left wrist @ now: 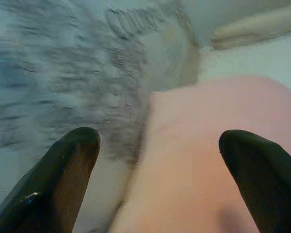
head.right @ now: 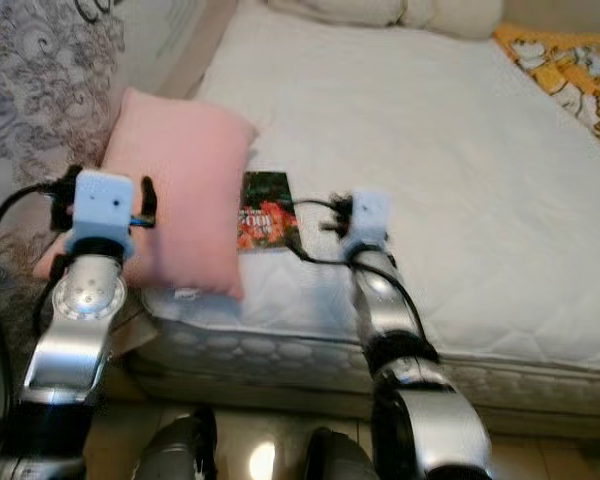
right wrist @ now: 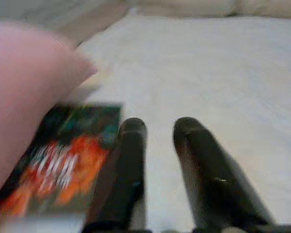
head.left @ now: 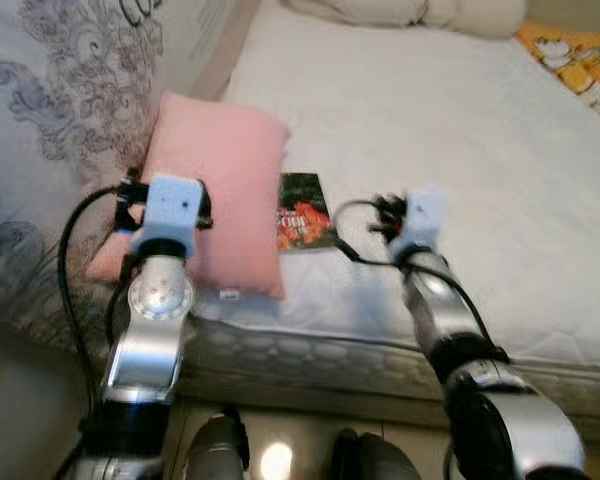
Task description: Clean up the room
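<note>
Your two silver arms are reaching forward over the near edge of the bed (head.left: 450,130), elbows bent, wrists raised above the white mattress. The left end effector (left wrist: 157,145) is hovering over the pink pillow (head.left: 225,190), which is lying at the bed's near left corner and overhanging the edge; its two black fingers (left wrist: 63,170) are standing wide apart, released, grasping nothing. The right end effector (right wrist: 157,131) is hanging just beside a dark packet with red-orange print (head.left: 304,212), which is lying flat on the mattress near the front edge, touching the pillow's right side. Its fingers are sitting nearly together with a narrow gap between them, holding nothing. From your head cameras, each wrist housing is only partly blocking the fingers. The packet's lettering is too blurred to read. A patterned grey fabric (head.left: 60,110) is draping along the bed's left side, and a yellow printed cloth (head.left: 578,62) is being cut off at the far right corner.
</note>
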`<state>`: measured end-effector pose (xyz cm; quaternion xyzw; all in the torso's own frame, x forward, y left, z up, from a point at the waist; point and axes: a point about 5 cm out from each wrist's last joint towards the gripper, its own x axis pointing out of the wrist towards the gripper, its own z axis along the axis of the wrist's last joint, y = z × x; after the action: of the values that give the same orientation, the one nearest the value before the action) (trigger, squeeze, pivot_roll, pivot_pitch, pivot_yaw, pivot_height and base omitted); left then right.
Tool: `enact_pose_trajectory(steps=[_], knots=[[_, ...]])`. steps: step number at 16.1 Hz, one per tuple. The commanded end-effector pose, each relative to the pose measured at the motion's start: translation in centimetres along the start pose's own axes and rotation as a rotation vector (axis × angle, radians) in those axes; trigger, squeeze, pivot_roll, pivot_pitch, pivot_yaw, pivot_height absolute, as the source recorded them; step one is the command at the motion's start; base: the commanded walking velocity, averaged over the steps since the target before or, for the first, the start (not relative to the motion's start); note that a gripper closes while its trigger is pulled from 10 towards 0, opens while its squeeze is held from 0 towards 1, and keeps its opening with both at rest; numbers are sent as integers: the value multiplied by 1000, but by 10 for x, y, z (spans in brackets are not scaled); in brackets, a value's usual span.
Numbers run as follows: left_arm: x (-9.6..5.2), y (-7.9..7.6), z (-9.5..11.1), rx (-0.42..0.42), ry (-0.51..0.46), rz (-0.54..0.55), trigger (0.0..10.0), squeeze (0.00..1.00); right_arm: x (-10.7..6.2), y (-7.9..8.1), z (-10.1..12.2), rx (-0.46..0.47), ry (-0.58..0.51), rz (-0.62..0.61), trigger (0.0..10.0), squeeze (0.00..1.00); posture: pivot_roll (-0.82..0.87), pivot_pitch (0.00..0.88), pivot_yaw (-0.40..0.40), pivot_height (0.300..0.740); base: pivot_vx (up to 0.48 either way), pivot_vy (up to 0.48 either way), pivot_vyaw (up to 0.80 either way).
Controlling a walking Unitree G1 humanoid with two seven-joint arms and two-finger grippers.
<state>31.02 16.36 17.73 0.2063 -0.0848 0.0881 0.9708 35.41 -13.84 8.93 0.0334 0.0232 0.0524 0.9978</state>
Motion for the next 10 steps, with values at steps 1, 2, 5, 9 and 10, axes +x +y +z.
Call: enact_pose_trajectory(steps=[1,2,5,9,10], knots=[[-7,-6,-16,23,66,-30,10000,0,4,7,13,-12,-58,10,10000,1000,94,45,-72,736,0,0,0],[-9,-8,-17,4,68,-43,10000,0,4,5,15,-10,-76,-7,10000,1000,94,44,-73,736,0,0,0],[-20,-21,-16,-334,87,-205,10000,0,-21,-6,17,-77,-189,-63,10000,1000,87,43,-71,736,0,0,0],[-22,-32,-12,-281,42,-304,10000,0,-50,-16,16,-87,-232,-160,10000,1000,72,39,-53,736,0,0,0],[-21,-34,-12,-258,38,-323,10000,0,-57,-19,16,-86,-236,-178,10000,1000,67,37,-50,736,0,0,0]])
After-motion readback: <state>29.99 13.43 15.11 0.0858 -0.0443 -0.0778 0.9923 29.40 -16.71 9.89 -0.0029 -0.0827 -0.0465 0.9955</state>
